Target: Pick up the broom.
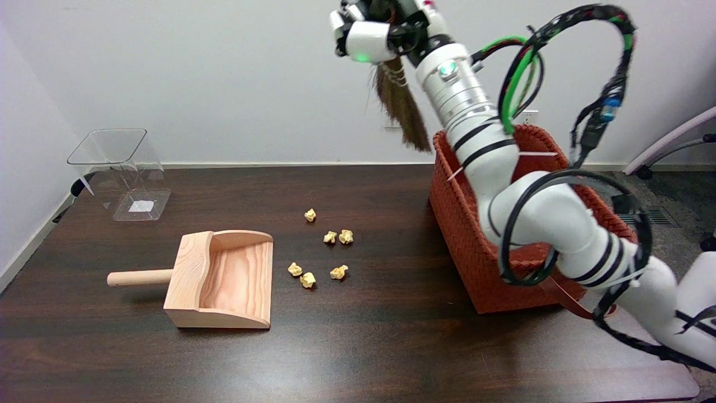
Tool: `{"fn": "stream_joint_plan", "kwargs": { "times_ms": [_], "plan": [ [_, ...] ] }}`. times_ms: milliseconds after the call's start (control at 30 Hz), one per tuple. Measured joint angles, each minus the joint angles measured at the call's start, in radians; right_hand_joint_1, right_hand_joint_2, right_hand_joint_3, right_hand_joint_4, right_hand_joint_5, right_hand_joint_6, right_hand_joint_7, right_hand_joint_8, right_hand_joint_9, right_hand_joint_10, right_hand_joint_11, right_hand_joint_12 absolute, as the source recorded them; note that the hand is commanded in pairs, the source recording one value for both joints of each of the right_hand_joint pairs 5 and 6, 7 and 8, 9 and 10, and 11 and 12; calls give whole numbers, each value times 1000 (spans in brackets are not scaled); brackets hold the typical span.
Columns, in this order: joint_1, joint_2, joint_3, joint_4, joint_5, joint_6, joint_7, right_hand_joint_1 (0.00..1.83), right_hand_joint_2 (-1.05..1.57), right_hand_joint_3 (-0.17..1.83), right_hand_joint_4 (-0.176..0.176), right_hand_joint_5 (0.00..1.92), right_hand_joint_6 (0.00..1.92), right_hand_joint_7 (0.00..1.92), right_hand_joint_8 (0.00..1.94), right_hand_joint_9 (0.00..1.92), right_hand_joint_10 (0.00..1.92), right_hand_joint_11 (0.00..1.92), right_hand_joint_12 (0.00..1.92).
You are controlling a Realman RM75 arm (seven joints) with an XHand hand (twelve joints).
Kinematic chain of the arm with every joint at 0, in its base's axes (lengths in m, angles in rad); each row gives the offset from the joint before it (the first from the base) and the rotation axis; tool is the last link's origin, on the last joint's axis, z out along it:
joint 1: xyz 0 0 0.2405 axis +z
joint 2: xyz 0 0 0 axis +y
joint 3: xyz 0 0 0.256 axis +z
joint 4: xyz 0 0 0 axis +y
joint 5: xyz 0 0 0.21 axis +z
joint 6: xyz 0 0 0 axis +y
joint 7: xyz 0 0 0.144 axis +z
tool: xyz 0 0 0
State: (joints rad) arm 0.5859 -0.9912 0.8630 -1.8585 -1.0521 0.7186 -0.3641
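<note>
Brown bristles of the broom (401, 106) hung to the left of the orange basket (475, 240) as the right hand (375, 31) gripped its handle; a loose hold risked dropping it.

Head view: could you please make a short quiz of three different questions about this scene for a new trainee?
1. True or false: the broom lies flat on the table.
2. Multiple choice: the wooden dustpan has its handle pointing toward the picture's A) left, B) right, C) far wall.
3. Fill in: the crumpled paper balls lie between the dustpan and the woven orange ______.

Key:
1. False. The right hand holds it in the air, bristles hanging down.
2. A.
3. basket.
</note>
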Motion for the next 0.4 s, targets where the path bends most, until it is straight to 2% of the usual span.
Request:
{"fn": "stream_joint_plan", "kwargs": {
  "times_ms": [400],
  "plan": [
    [-25, -187, -54, 67, -9, 67, -124, 1362, 717, 1019, 0, 1920, 1920, 1920, 1920, 1920, 1920, 1920, 1920]
  ]
}}
